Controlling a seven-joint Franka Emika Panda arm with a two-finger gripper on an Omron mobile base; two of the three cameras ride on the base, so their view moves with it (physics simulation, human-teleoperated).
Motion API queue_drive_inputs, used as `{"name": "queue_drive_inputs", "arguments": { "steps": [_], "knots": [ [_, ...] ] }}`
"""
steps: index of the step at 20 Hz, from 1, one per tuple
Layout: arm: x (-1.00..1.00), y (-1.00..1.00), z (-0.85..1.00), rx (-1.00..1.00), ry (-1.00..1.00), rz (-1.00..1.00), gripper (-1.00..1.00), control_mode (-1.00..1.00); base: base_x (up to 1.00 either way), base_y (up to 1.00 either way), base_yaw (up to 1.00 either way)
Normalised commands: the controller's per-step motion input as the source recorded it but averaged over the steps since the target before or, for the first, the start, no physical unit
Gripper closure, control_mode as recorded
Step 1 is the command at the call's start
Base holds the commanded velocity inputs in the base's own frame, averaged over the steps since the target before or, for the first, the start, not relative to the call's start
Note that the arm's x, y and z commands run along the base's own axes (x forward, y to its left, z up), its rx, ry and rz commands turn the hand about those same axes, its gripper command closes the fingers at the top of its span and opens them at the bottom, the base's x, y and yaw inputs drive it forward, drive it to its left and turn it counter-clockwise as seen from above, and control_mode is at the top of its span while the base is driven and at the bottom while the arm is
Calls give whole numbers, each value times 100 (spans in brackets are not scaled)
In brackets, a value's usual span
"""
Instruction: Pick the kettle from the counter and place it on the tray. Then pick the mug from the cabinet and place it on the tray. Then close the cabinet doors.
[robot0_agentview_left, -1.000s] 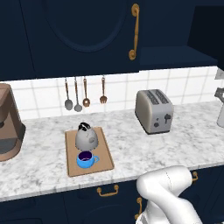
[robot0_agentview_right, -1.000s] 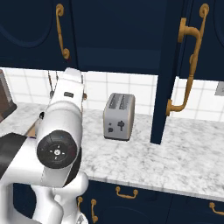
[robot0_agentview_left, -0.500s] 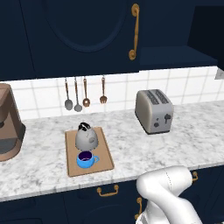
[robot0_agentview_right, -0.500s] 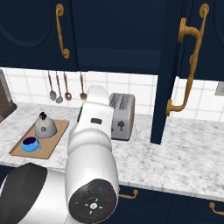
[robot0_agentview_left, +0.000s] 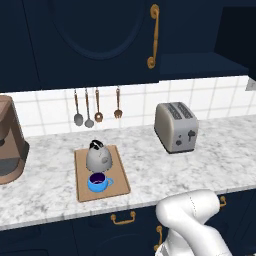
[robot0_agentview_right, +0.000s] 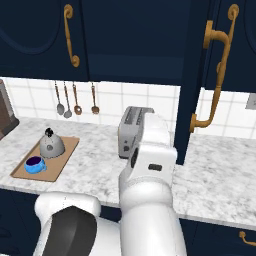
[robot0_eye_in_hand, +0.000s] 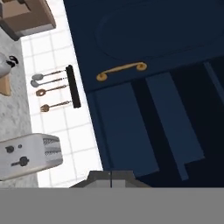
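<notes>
The grey kettle (robot0_agentview_left: 98, 156) (robot0_agentview_right: 51, 144) stands upright on the wooden tray (robot0_agentview_left: 117, 179) (robot0_agentview_right: 67, 148) on the counter (robot0_agentview_left: 150, 172). The blue mug (robot0_agentview_left: 98, 182) (robot0_agentview_right: 34, 164) sits on the tray just in front of it. The cabinet's left door (robot0_agentview_left: 90, 40) is closed. The right door (robot0_agentview_right: 192, 90) stands open, edge-on, gold handle (robot0_agentview_right: 215, 75) outward, so the dark cabinet inside (robot0_agentview_left: 200, 30) shows. My arm (robot0_agentview_right: 150, 165) reaches up between toaster and open door. In the hand view my gripper (robot0_eye_in_hand: 111, 179) looks shut and empty, facing the closed door's handle (robot0_eye_in_hand: 121, 70) and the cabinet opening (robot0_eye_in_hand: 166, 122).
A silver toaster (robot0_agentview_left: 175, 127) (robot0_agentview_right: 127, 131) stands right of the tray. A brown coffee machine (robot0_agentview_left: 10, 140) is at the counter's left end. Several utensils (robot0_agentview_left: 95, 107) hang on the tiled wall. Navy drawers with gold handles (robot0_agentview_left: 122, 218) run below.
My arm has swung from left to centre-right across the right base view, toward the open door. The hand has left the left base view's right edge. Kettle, mug and doors are unmoved.
</notes>
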Motion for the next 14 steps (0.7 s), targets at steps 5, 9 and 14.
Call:
{"name": "queue_drive_inputs", "arguments": {
  "steps": [5, 9, 14],
  "knots": [
    [-11, -61, -12, 0, -14, -4, 100, -100, 0, 0, 0],
    [0, -45, -26, 0, -5, -1, 100, -100, 0, 0, 0],
    [8, -40, -24, 0, 0, 0, 100, -100, 0, 0, 0]
  ]
}}
